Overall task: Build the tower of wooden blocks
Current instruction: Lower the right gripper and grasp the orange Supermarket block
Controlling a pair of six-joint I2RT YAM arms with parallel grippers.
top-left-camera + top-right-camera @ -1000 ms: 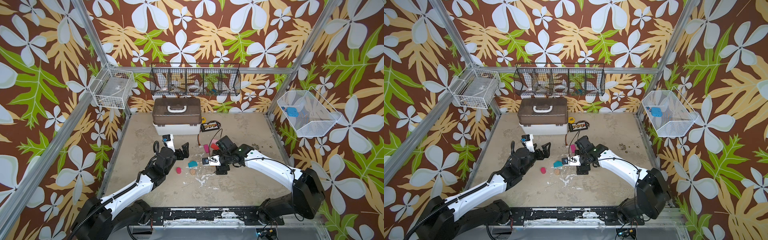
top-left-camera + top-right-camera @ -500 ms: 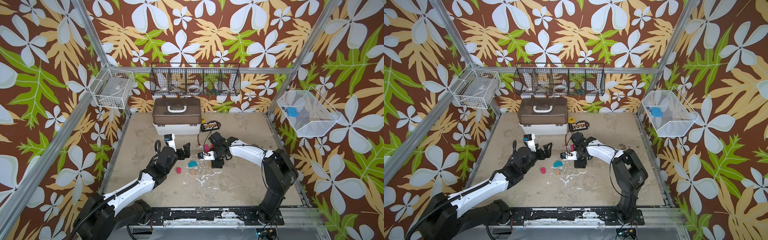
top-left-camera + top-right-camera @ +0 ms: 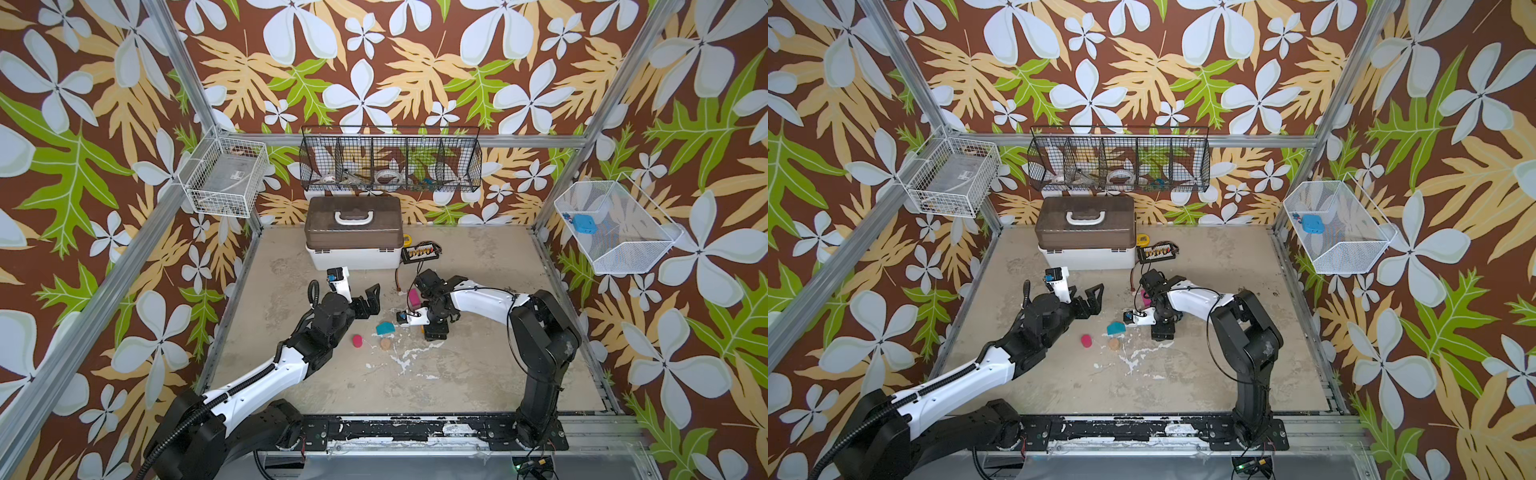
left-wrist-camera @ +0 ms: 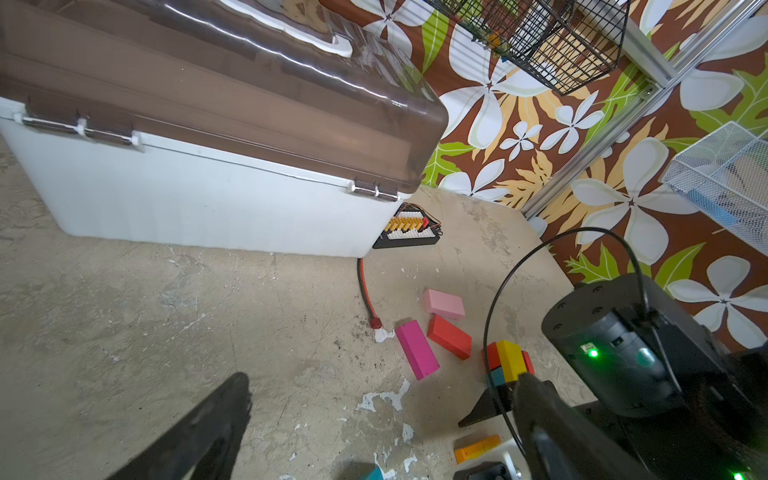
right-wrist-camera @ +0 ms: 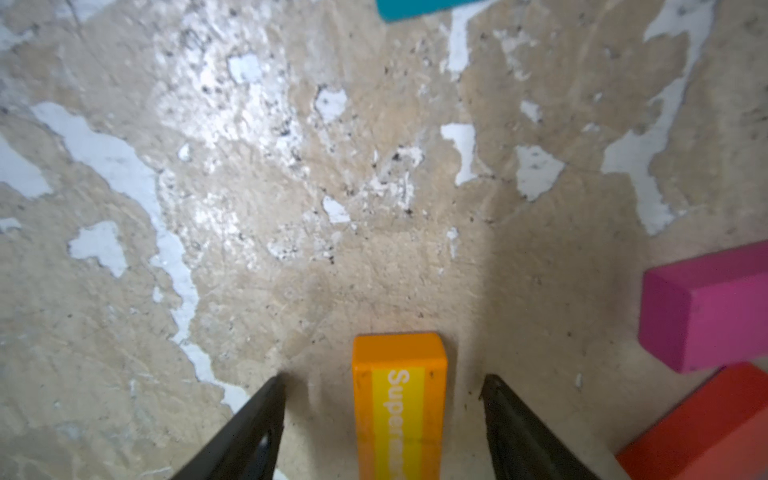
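**Right arm lines up on orange bar as block tower waits**

The right fingers stand apart on either side of the orange bar, which lies flat on the surface near the middle, just right of the teal roof piece. There is a clear gap on each side, and the fingers hold nothing. The left fingers hang wide open and empty in front of the toolbox.

The tower so far looks like a small stack of a yellow block on red and blue ones, beside the right arm and hidden in both top views. A magenta bar, a red bar and a pink bar lie loose on the far side of the orange one. A crimson cylinder and a tan cylinder rest to the near left.

The step in hand appears to be the pickup of the orange bar. It sits slightly off centre between the fingers, so evening out the two gaps before closing should keep it from twisting. The grip likely belongs on the long painted sides, low and square, since smooth paint may slip under a skewed pinch. A straight lift would clear the magenta and red bars close by. The stack is narrow, so a flat, slow set-down seems wise.
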